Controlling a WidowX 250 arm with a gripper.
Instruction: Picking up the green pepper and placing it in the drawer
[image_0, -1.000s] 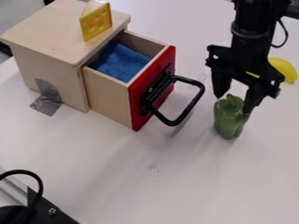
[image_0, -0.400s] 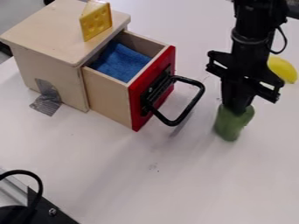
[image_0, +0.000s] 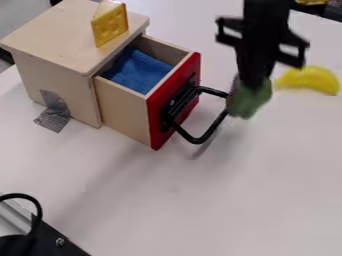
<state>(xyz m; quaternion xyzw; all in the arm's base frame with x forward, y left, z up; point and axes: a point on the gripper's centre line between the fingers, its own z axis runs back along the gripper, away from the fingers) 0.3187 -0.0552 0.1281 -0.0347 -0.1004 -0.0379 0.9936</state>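
Note:
The black gripper (image_0: 252, 82) hangs at the upper right, shut on the top end of the green pepper (image_0: 248, 101). Below the fingers the pepper is held up in the air, blurred, its left side close to the black handle in the view. To the left, the wooden drawer (image_0: 123, 111) with a red front stands pulled out from its box, with a blue cloth (image_0: 139, 71) inside.
The wooden box (image_0: 50, 37) carries a yellow cheese wedge (image_0: 109, 23) on top. The black drawer handle (image_0: 212, 131) juts out to the right. A yellow banana (image_0: 308, 80) lies right of the gripper. Black hardware (image_0: 50, 240) sits at the lower left corner.
The gripper, at first open around the pepper's top, has shut on it. Both have then moved up and left, off the table, and more of the banana shows.

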